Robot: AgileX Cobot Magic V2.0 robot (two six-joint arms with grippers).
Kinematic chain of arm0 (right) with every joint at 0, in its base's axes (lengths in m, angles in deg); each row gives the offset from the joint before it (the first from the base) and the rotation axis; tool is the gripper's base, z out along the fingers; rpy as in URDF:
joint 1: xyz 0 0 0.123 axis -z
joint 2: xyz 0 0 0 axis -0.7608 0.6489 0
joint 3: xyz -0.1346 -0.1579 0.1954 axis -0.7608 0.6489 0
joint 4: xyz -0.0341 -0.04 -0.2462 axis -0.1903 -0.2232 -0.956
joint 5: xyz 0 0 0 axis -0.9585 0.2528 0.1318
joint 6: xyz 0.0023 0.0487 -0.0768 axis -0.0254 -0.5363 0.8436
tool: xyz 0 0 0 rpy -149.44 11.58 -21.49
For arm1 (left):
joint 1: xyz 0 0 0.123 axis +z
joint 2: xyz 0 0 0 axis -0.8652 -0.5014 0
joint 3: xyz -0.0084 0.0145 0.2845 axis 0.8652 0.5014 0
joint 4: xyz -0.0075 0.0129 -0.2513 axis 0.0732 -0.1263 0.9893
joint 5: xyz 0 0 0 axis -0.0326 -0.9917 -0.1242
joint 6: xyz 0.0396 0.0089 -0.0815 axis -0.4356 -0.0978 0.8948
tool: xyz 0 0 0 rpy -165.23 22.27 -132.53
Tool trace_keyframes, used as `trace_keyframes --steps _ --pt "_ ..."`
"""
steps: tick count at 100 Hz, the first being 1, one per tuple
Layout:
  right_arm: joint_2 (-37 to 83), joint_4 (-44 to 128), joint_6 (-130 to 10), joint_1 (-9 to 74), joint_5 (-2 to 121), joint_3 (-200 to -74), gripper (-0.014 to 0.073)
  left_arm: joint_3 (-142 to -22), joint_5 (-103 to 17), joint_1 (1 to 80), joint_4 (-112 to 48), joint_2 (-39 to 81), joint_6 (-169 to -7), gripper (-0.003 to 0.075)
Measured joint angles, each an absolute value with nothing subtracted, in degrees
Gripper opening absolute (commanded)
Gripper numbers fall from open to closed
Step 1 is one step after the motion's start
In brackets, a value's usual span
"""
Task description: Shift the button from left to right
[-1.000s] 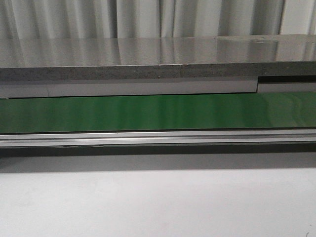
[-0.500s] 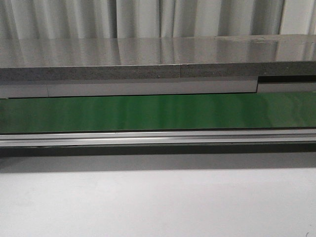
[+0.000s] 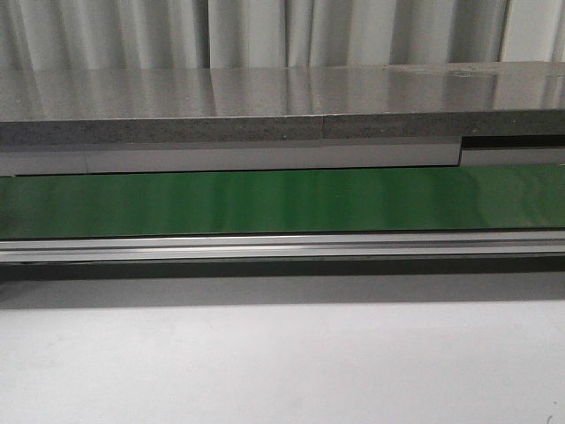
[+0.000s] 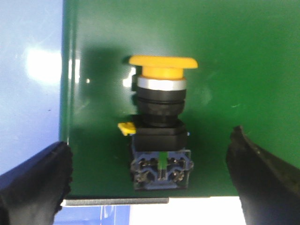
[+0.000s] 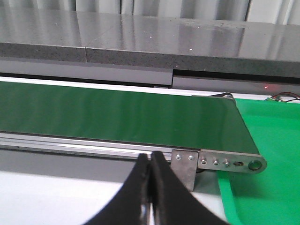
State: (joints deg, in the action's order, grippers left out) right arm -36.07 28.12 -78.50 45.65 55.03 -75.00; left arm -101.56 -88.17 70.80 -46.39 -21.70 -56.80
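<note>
Button [image 4: 159, 126] lies on its side in the green tray [image 4: 234, 56], between the spread fingers of the open left hand [image 4: 152, 183], untouched, while the right hand [image 5: 150, 187] hangs closed and empty near the belt's end.

Left hand [image 4: 150, 183] fingers cropped, blurred

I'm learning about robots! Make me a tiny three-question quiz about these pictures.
1. True or false: the left gripper is already squeezing the button.
2. What colour is the button's cap: A red, B yellow, C blue?
3. Fill in: the right gripper has its jaws ____.

Key: 1 false, its jaws stand wide on either side, not touching. 2 B. 3 shut, with nothing between them, in front of the green belt.
</note>
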Motion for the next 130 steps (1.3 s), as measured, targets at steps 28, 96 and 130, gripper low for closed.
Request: trace_keyframes --steps 28,96,130 --pt "-36.07 28.12 -78.5 45.65 55.03 -75.0 -0.0067 -100.08 -82.74 67.87 -45.74 -10.18 -59.0 0.0641" --pt "-36.07 28.12 -78.5 45.65 55.03 -75.0 -0.0067 -54.88 -43.94 57.11 -45.36 38.01 -59.82 0.0641" --pt "-36.07 28.12 -78.5 45.65 55.03 -75.0 -0.0067 -42.76 -35.13 57.11 -45.06 50.27 -59.82 0.0641"
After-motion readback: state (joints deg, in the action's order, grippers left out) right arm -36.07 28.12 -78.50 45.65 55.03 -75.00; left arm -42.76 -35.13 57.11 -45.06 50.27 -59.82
